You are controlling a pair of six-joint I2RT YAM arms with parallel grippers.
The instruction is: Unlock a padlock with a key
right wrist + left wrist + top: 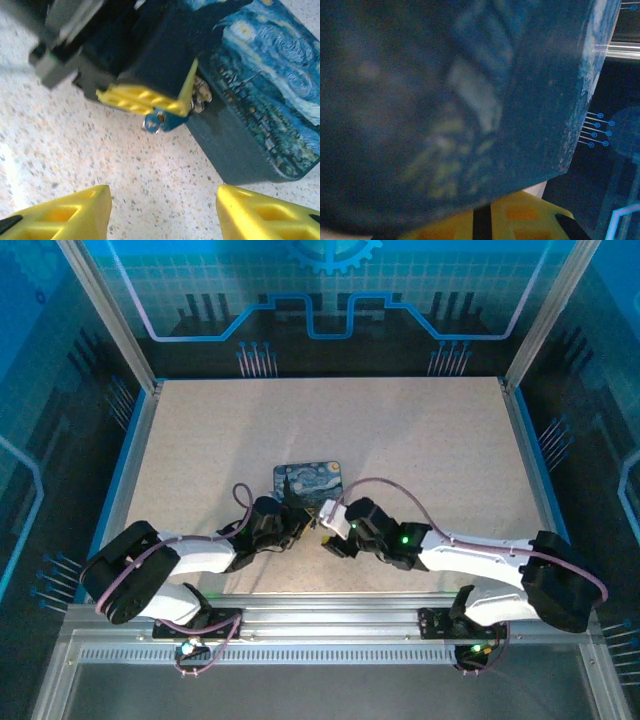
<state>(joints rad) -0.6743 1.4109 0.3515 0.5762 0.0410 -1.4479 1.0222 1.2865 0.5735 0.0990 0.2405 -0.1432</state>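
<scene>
A tiny padlock (160, 121), silvery with a blue part, is seen in the right wrist view hanging just below the tips of the left gripper (167, 107). It is pinched there between that gripper's yellow fingers (135, 97), which are closed on it. The padlock is held a little above the speckled table (165, 170) and just beside the near corner of a dark-blue box (270, 100) printed with a swirling night sky; whether lock and box touch cannot be told. A small brass-coloured part is glimpsed between the finger and the box, too blurred to identify. Along the bottom of the same view the right gripper (161, 195) is shown with its two yellow fingers spread wide apart, nothing between them, aimed at the padlock from a short way off. In the left wrist view the box (445, 100) is pressed close to the lens as a blurred blue surface, with a yellow finger (520, 215) beneath it. From above, the left gripper (298, 517) and right gripper (326, 530) are seen meeting tip to tip near the middle of the table (400, 440), just in front of the box (310, 476); the padlock is too small to be picked out there.
</scene>
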